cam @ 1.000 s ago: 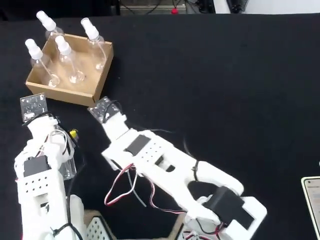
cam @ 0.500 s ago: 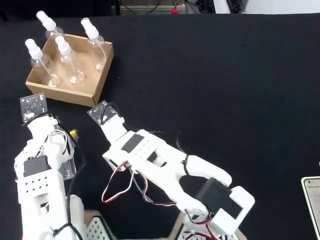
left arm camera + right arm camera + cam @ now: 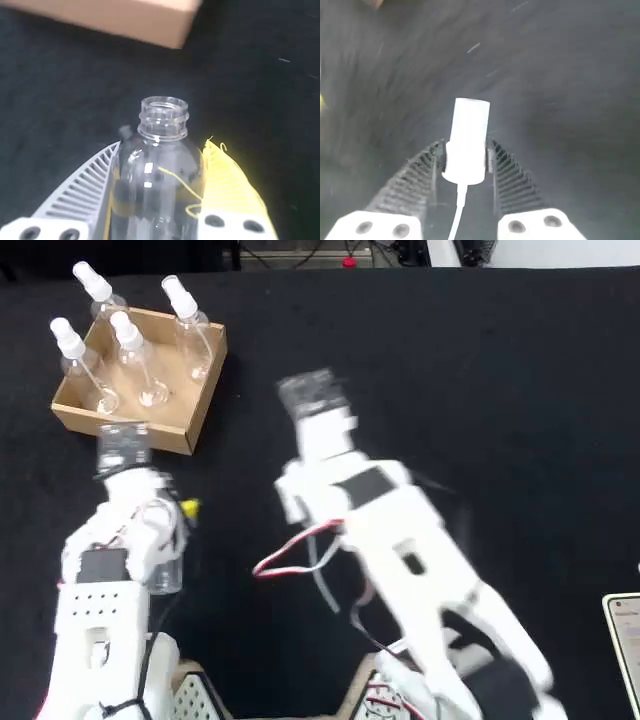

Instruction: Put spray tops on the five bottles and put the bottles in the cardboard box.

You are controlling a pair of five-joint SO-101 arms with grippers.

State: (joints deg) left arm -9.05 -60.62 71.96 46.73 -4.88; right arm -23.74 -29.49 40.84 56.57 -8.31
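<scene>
One uncapped bottle point(image 3: 160, 170) is gripped by its body between the closed fingers of the left gripper point(image 3: 162, 144), just short of the cardboard box's point(image 3: 130, 425) near wall. A spray top point(image 3: 468, 130) is pinched in the right gripper point(image 3: 465, 146), its tube trailing back between the fingers. That arm point(image 3: 390, 530) is stretched out to the box's right. Four capped bottles point(image 3: 140, 360) are stood inside the box.

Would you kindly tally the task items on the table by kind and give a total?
Capped bottles: 4
Uncapped bottle: 1
Loose spray top: 1
Cardboard box: 1
Total: 7
</scene>
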